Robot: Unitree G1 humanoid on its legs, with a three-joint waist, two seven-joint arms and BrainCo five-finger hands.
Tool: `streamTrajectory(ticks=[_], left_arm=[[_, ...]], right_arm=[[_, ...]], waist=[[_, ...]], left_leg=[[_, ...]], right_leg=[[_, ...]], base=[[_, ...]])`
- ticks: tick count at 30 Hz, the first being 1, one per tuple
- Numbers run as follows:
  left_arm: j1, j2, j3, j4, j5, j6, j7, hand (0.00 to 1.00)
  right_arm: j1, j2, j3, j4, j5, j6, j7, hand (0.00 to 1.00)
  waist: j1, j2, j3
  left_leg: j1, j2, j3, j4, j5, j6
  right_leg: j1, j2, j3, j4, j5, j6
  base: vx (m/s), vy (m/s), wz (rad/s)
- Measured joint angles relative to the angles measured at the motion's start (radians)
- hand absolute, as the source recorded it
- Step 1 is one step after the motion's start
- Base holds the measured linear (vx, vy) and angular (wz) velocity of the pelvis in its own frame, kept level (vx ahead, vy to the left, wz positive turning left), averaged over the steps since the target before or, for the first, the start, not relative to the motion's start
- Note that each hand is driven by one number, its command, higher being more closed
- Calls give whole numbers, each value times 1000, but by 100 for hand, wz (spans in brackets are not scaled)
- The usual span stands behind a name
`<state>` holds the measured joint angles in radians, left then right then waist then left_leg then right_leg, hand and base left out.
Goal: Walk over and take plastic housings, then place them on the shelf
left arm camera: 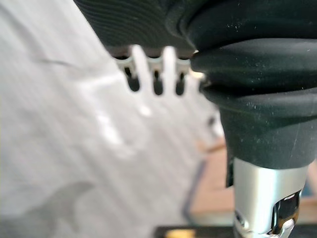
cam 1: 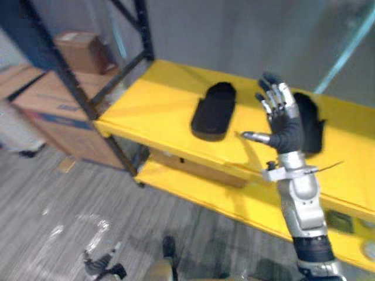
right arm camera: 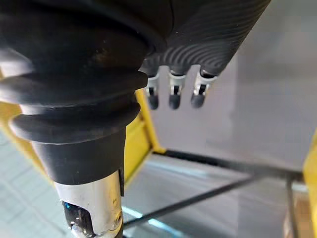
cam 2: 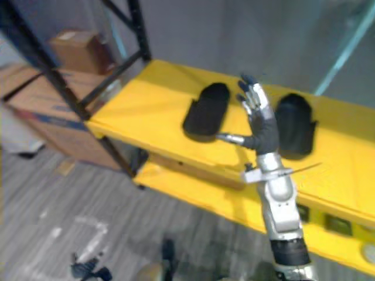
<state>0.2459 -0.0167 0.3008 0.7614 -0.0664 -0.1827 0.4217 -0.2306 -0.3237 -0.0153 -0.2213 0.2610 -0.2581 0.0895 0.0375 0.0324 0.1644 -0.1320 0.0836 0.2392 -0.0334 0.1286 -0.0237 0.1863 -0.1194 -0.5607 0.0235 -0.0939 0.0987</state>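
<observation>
On the shelf (cam 1: 152, 99): both housings lie flat on the top yellow board, the left housing (cam 1: 214, 111) close to the near edge, the right housing (cam 2: 295, 126) further right and well apart from it
Right hand (cam 2: 262, 126): raised before the shelf, seen between the two housings, fingers spread and straight, thumb out toward the left housing, grasping nothing
Left hand (left arm camera: 156, 82): hangs over the grey floor (cam 1: 47, 199), fingers relaxed, nothing in it
Task state: both housings look placed, so the job seems near its end unless more must be fetched
Risk, knock: a sideways swing of the spread right hand could strike either housing, since one lies on each side of it
Risk, fall: the left housing sits by the near edge, so a push or a catch by the thumb could tip it off to the floor
Risk, frame: the dark upright at the left stands well away, so it looks less of a threat
Count, housings: two
Count, hands: two, both empty
Count, boxes (cam 1: 53, 114): at least two brown ones at the left, beside the shelf
</observation>
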Motion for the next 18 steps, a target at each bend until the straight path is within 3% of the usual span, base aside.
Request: streamTrajectory(ticks=[3,6,9,12,15,18], left_arm=[[65,7,-40,67,-2,41,-21,0],[71,15,-41,96,-3,62,-42,0],[67,43,-69,101,-4,60,-80,0],[58,64,-91,99,-6,58,-141,0],[18,87,-157,90,-45,49,-194,0],[-18,90,-186,79,-95,42,-209,0]], right_arm=[[-42,15,74,69,1,5,24,0],[-61,58,134,87,1,8,22,0],[-62,88,191,91,1,2,23,0],[-83,97,229,92,2,-3,34,0],[-161,102,245,116,-3,-2,33,0],[-263,117,268,173,-102,0,-23,0]], waist=[[37,2,-4],[38,-39,16],[40,-46,18],[41,-42,23],[42,-17,70],[52,0,124]], left_leg=[[53,-4,28,-34,42,-7],[74,-14,30,-46,41,-7],[77,-27,32,-47,39,-3],[53,-35,35,-47,43,2],[13,-29,17,-48,66,4],[-31,-23,-11,-48,80,-1]], right_leg=[[12,-14,47,25,-4,-5],[8,-31,83,60,-20,-17],[-3,-47,107,86,-39,-22],[-35,-54,125,102,-64,-12],[-83,-54,124,137,-83,-11],[-138,-48,121,178,-96,-12]], base=[[96,24,-15],[61,51,-4],[8,14,0],[-52,12,1],[-107,19,14],[-129,21,12]])
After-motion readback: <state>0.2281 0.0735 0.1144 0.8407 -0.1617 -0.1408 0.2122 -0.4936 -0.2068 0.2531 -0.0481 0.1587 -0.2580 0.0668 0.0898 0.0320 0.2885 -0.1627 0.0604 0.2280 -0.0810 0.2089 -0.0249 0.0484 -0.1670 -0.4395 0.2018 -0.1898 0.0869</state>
